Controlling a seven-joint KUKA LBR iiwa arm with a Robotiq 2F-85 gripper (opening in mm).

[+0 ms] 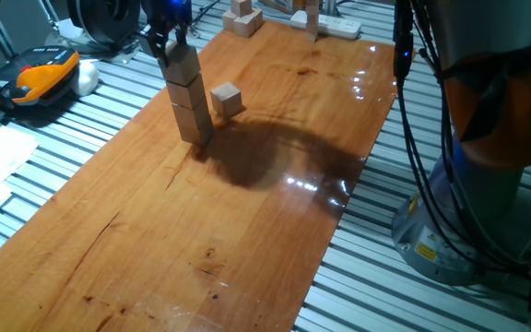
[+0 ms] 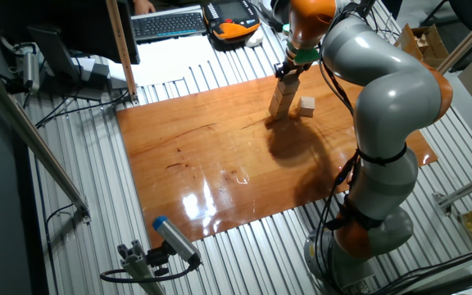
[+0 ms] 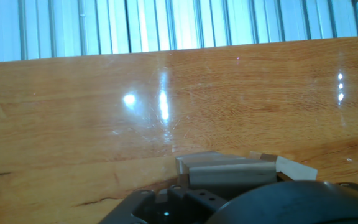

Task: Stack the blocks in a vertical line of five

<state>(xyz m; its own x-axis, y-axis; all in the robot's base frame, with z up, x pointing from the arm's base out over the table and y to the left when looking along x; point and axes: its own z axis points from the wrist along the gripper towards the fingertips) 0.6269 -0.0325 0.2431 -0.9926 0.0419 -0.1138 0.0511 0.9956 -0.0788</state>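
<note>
A column of light-tan wooden blocks stands on the far left part of the wooden board; in the other fixed view the column leans slightly. My gripper sits at the column's top, its fingers straddling the top block and shut on it. It shows in the other fixed view as well, gripper. One loose block lies just right of the column, apart from it, also seen as the loose block. In the hand view pale block edges show low in frame above the hand's dark body.
More tan blocks and a white power strip lie at the board's far end. A yellow-black device and papers rest on the slatted table to the left. The robot base with hanging cables stands at the right.
</note>
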